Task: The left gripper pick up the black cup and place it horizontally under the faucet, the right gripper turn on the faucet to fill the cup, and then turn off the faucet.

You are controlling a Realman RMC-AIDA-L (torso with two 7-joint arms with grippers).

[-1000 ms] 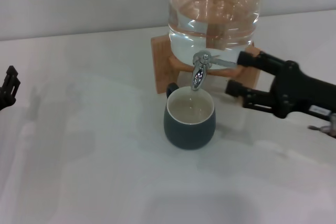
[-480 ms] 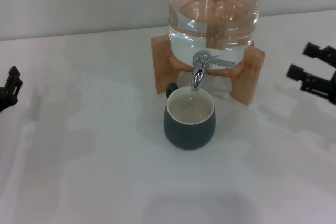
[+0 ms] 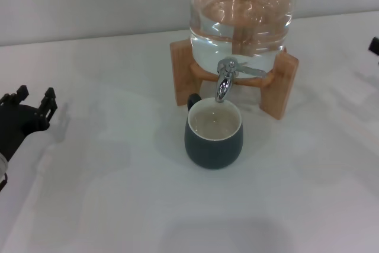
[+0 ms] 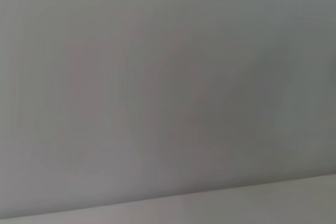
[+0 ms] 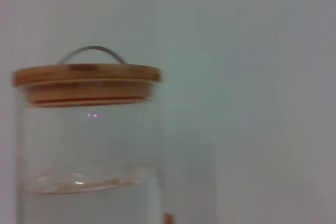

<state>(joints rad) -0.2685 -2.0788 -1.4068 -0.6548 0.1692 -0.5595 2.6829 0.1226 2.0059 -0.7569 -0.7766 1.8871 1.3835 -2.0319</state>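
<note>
The black cup (image 3: 214, 135) stands upright on the table (image 3: 118, 205), directly under the faucet (image 3: 224, 81) and holding water. The left gripper (image 3: 34, 106) hovers well apart at the left edge, jaws open and empty; a careless reach could tip the cup. The right gripper (image 3: 374, 44) barely shows, its jaws hidden.

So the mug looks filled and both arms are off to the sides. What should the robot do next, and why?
Probably nothing more than parking. The black cup stands upright under the faucet with water in it, and no stream is visible. The left end effector is far to its left, open and empty; the right end effector barely shows at the edge.
</note>
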